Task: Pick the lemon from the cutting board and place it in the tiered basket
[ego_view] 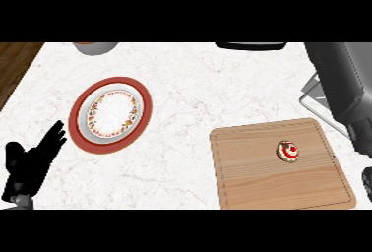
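A wooden cutting board (254, 187) lies at the lower right of the marble counter. On it sits a small round yellowish item with a red and white top (288, 150), which does not clearly look like a lemon. My left hand (29, 162) rests open at the lower left edge, fingers up, far from the board. A grey forearm (341, 78) crosses the upper right. A black bit of my right hand (367, 182) shows at the right edge, just right of the board. Grey metal framing (314, 101), perhaps the tiered basket, is partly hidden behind that forearm.
A red-rimmed plate (80, 133) holding a white patterned plate (110, 113) sits left of centre. A grey vessel (94, 47) and a dark object (251, 45) stand at the far edge. The counter's left edge drops off to a wood floor (15, 64).
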Robot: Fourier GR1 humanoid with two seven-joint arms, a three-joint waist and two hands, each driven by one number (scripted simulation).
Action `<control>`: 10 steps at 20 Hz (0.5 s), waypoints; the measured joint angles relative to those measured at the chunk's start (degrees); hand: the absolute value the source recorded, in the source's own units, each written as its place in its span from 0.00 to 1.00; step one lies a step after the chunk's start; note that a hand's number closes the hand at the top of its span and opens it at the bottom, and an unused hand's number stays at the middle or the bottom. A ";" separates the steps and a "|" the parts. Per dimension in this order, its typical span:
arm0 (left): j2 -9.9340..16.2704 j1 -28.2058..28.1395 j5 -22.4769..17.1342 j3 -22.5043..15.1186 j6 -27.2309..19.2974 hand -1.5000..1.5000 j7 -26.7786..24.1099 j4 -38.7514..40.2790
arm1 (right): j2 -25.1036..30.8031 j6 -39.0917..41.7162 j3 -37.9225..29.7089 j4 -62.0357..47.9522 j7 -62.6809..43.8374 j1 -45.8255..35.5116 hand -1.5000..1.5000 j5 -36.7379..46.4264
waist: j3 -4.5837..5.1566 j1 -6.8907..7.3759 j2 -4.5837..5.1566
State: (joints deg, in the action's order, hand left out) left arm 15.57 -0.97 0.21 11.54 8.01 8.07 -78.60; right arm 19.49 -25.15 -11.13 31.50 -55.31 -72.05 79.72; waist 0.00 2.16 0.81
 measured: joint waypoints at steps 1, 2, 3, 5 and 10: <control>-0.34 -0.01 0.15 -0.23 -0.19 0.50 -0.03 -0.05 | 0.59 -2.11 -1.23 0.26 1.54 0.31 1.00 -1.32 | -0.05 0.02 0.07; -0.54 0.38 0.23 -0.32 -0.43 0.50 0.27 0.00 | 1.16 -4.28 -2.48 0.21 3.33 0.84 1.00 -2.72 | -0.06 0.03 0.15; -0.44 0.39 0.00 -0.22 -0.27 0.50 0.51 -0.40 | 2.44 -5.59 -3.86 -0.05 5.34 0.79 1.00 -4.33 | -0.09 0.15 0.20; -0.43 0.80 0.07 -0.27 -0.27 0.50 0.79 -0.28 | 3.94 -8.33 -6.03 -1.39 8.95 0.89 1.00 -6.83 | -0.10 0.26 0.25; -0.08 1.11 0.05 -0.10 0.23 0.50 0.49 -0.03 | 8.12 -12.65 -10.53 -6.42 16.97 0.39 1.00 -11.79 | -0.10 0.73 0.41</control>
State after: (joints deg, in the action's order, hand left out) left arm 15.49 0.14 0.25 11.43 8.24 8.55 -78.62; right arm 27.61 -37.80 -21.66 25.08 -38.34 -71.66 67.94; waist -0.10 2.89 1.23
